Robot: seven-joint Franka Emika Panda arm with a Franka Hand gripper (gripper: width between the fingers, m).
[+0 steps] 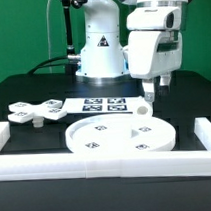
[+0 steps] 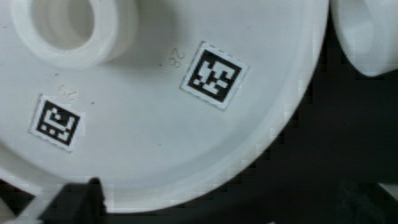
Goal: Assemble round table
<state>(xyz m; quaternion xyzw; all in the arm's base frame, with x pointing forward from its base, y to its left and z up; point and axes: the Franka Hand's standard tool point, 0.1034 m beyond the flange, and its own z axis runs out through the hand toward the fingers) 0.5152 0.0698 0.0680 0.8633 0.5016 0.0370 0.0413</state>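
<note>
Claw [image 1: 154,89] is hovering, fingers apart and empty, over the edge of the disc [image 1: 120,136] beside the post [image 1: 142,109]; cross [image 1: 39,110] is lying clear on counter [image 1: 30,135].

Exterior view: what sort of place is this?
Probably a robotics lab bench: black table fenced by white border rails, a marker board, and a Panda arm's gripper above the tagged rimmed disc.
</note>
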